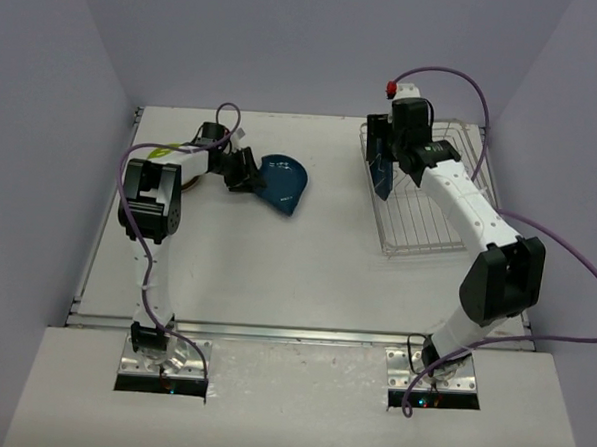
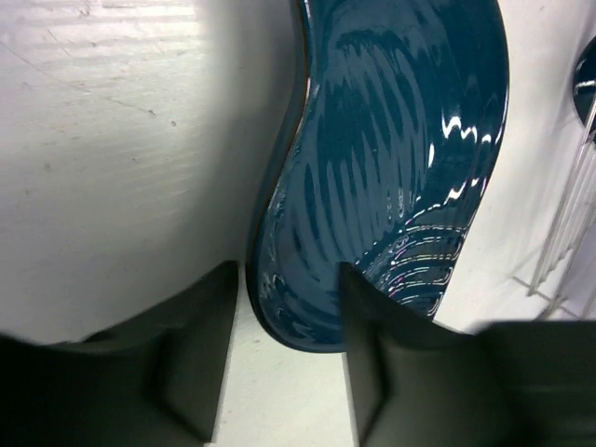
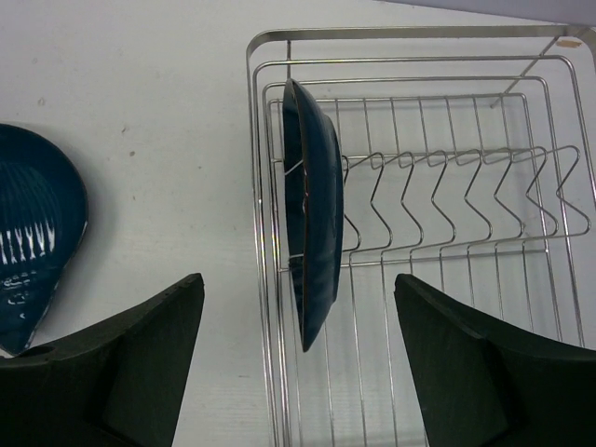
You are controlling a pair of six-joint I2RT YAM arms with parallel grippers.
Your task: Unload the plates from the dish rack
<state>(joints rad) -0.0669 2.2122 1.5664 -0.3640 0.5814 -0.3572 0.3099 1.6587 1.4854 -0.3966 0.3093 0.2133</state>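
Blue-glazed, one plate (image 1: 284, 181) was laid flat on the table (image 1: 276, 272). Its rim was set between the fingers of the left gripper (image 2: 289, 272), which was parted loosely around it, with a sliver of table seen beside one finger. A second plate (image 3: 312, 214) was stood on edge at the end of the dish rack (image 3: 419, 37), just ahead of the right gripper (image 3: 298, 279), which was held wide open and empty.

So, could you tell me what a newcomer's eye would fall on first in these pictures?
A dark blue, pointed plate lies on the white table left of centre, its rim inside the open left tool. At the right, a second dark blue plate stands on edge at one end of the silver wire dish rack, the open right tool poised over it.
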